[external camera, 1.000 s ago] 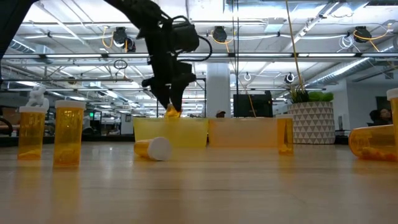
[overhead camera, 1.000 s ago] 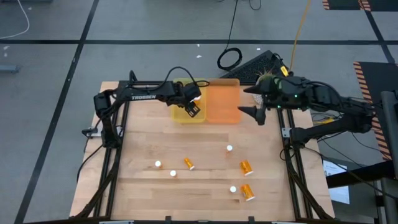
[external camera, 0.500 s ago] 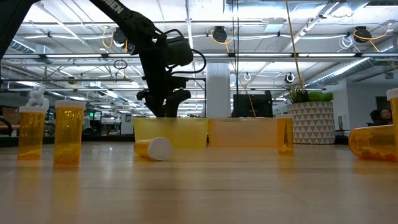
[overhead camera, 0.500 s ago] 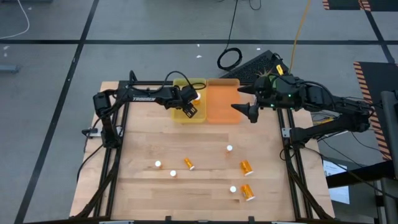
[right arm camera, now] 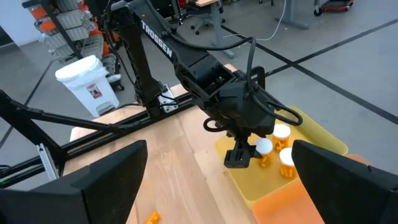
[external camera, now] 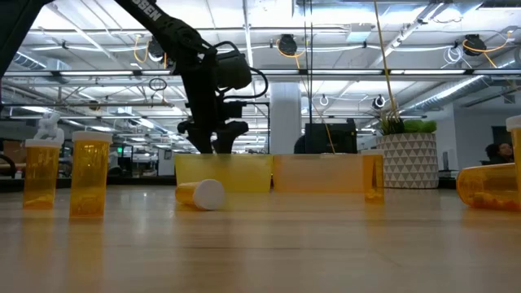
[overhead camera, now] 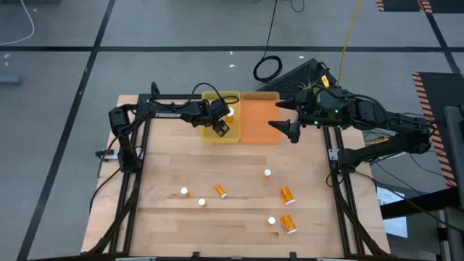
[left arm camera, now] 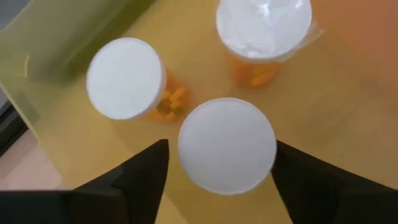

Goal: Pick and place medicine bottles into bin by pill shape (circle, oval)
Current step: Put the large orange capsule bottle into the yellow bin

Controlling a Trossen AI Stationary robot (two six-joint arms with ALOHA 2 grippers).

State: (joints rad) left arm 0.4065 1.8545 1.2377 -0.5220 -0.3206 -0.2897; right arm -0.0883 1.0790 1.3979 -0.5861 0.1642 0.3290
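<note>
Here, in the high view, the left pincer (overhead camera: 222,128) hangs over the yellow tray (overhead camera: 208,135) at the far side of the table (overhead camera: 167,174), with the orange tray (overhead camera: 259,119) touching it on the right. The right pincer (overhead camera: 288,127) hovers at the orange tray's right edge, jaws spread and empty. Seven bottles are on the near half of the table: four upright, shown as white caps, and three lying down, among them one near the middle (overhead camera: 220,191) and two toward the right (overhead camera: 287,195).

Low view: the left pincer (external camera: 213,148) reaches down behind the yellow tray's wall (external camera: 244,174); a lying bottle (external camera: 200,194) rests in front of it, two upright bottles (external camera: 89,173) stand at left, and a potted plant (external camera: 405,159) stands to the right of the orange tray.

Left wrist view: the left pincer's fingers (left arm camera: 144,176) stand apart on either side of a white-capped bottle (left arm camera: 227,144) upright in the yellow tray, not touching it; two more upright bottles (left arm camera: 126,79) stand beside it.

Right wrist view: the left pincer (right arm camera: 240,155) is above three capped bottles (right arm camera: 281,132) in the yellow tray (right arm camera: 323,138); a white waste bin (right arm camera: 85,84) stands beyond the table
</note>
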